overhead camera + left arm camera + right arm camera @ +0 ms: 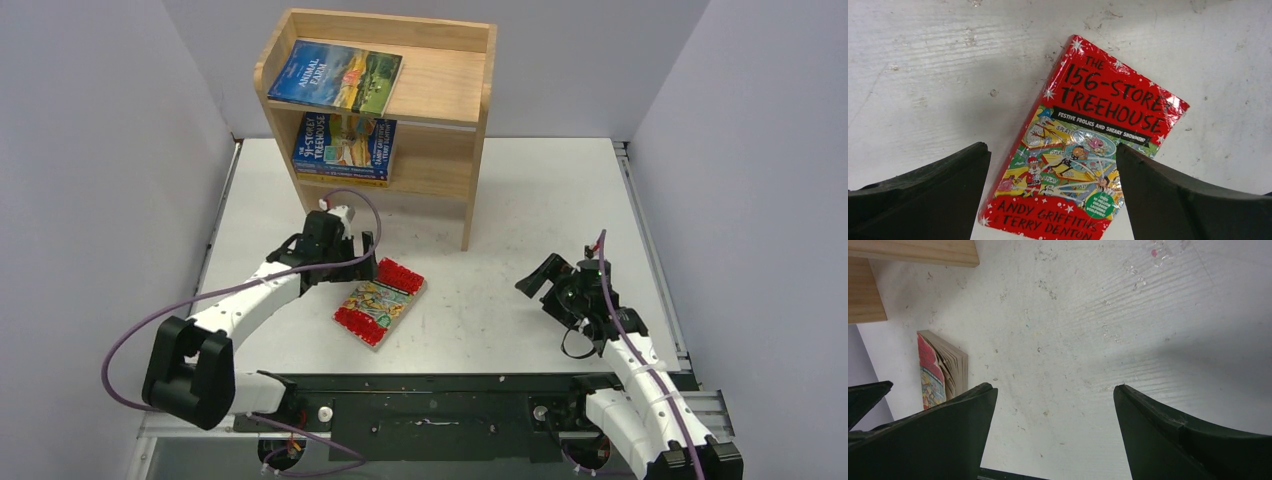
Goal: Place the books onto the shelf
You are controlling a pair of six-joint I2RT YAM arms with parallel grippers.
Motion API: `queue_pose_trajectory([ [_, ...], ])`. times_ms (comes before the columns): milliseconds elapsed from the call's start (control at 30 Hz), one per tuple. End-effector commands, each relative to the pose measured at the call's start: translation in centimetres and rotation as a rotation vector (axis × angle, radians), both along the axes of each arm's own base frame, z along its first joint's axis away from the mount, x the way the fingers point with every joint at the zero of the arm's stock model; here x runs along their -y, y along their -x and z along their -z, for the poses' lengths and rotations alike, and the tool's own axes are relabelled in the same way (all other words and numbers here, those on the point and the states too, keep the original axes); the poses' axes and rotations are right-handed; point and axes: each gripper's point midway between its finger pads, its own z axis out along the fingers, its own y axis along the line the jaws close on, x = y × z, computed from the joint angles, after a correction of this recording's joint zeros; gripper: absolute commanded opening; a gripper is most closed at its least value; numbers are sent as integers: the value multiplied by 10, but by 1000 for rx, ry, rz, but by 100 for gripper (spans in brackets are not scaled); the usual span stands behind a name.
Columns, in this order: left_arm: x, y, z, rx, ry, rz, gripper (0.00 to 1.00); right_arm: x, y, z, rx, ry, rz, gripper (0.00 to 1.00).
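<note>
- The shelf [440, 90] stands at the far side of the table [540, 200], left of centre, with its open front facing the arms.
- The "Animal Farm" book [335, 76] lies flat on the rimmed top of the shelf, towards its left end, cover up and slightly askew.
- A stack of books [345, 148] lies flat on the inner shelf, at its left end. The top one has a blue cover with "Treehouse" on it. I cannot tell how many are in the stack.
- The red-bordered book [380, 301] lies flat on the table, cover up. It is nearer than the shelf and apart from it, turned at an angle. The left wrist view shows the title "The 156-Storey Treehouse".
- The left gripper [340, 265] is at the far-left edge of the red-bordered book and points down at it. Its jaws are spread wide and hold nothing.
- In the left wrist view the two dark fingers [923, 195] frame the lower part of the cover. They do not touch the book.
- The right gripper [558, 282] is over bare table on the right, well apart from the book and the shelf. Its jaws are also wide apart, with nothing between them.
- In the right wrist view the page edge of the red-bordered book shows at the left, with a corner of the shelf's wood above it.
</note>
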Motion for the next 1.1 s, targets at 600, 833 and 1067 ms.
queue_pose_trajectory([
  [600, 151, 84, 13, -87, 391, 280, 97, -54, 13, 14, 13, -230, -164, 90],
  [833, 131, 57, 10, -78, 487, 218, 97, -117, 20, 19, 54, -245, -366, 91],
  [1067, 122, 54, 29, -130, 482, 239, 97, -189, 28, 28, 49, -267, -591, 98],
])
